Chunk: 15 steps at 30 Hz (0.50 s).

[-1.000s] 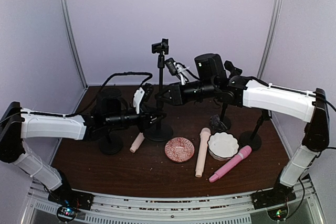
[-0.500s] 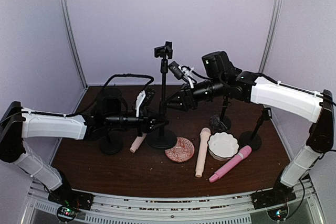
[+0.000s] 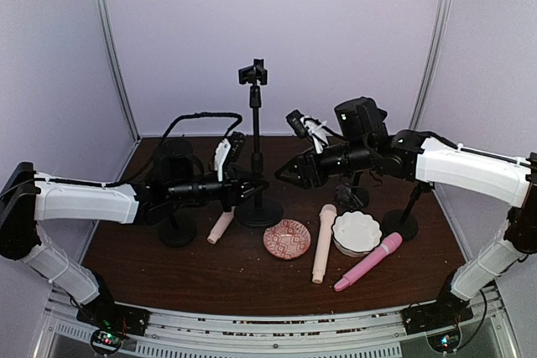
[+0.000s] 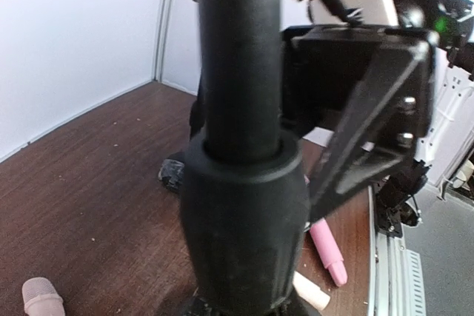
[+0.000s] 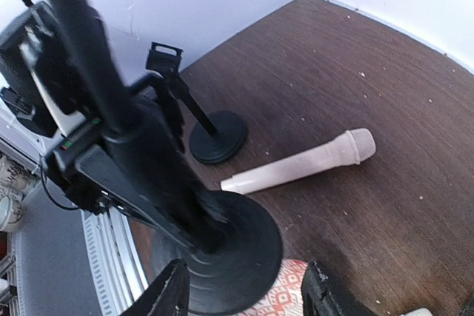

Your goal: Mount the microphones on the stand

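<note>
The black stand (image 3: 255,144) is upright at mid-table on its round base, with an empty clip (image 3: 253,73) on top. My left gripper (image 3: 248,187) is shut on its thick lower collar (image 4: 243,205), which fills the left wrist view. My right gripper (image 3: 290,175) is open just right of the stand, holding nothing; its fingertips (image 5: 166,295) frame the stand's base (image 5: 229,246). One peach microphone (image 3: 220,226) (image 5: 298,163) lies left of the base. A second peach microphone (image 3: 322,242) and a pink one (image 3: 367,262) (image 4: 326,246) lie at the front right.
A red patterned dish (image 3: 287,239) and a white scalloped bowl (image 3: 356,232) sit between the microphones. Smaller black stands are at the left (image 3: 177,230) and right (image 3: 401,222), with another behind the bowl (image 3: 353,197). Purple walls close in the sides and back.
My right gripper opened, let go of the stand's upper pole and drew back down and to the right. The stand tilted, then settled upright. The left gripper stayed shut on it.
</note>
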Motion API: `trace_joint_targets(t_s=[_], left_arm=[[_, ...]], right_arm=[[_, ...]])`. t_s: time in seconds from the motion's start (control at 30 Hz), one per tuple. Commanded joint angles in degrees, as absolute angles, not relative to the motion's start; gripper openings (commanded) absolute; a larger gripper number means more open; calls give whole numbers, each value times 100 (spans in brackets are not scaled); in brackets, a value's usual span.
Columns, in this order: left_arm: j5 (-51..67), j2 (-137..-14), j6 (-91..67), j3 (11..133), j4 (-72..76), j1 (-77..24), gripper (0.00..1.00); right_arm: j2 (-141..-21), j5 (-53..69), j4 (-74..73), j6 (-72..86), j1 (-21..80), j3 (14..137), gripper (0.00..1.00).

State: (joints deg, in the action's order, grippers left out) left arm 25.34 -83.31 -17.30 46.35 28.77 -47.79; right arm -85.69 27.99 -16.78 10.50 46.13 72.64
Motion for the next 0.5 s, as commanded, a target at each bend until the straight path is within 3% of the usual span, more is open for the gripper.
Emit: trace_joint_targets(t_s=[0.0,0.47], left_arm=[[1962,-8149,-1800,4843,3229,-4794,0],[1933,-8077,-1710,4834,3184,-4919,0]], right_arm=[[-8459,2148,-634,1733,4943,7280,53],[-9249,2268,-495,2189,5093,7956,50]])
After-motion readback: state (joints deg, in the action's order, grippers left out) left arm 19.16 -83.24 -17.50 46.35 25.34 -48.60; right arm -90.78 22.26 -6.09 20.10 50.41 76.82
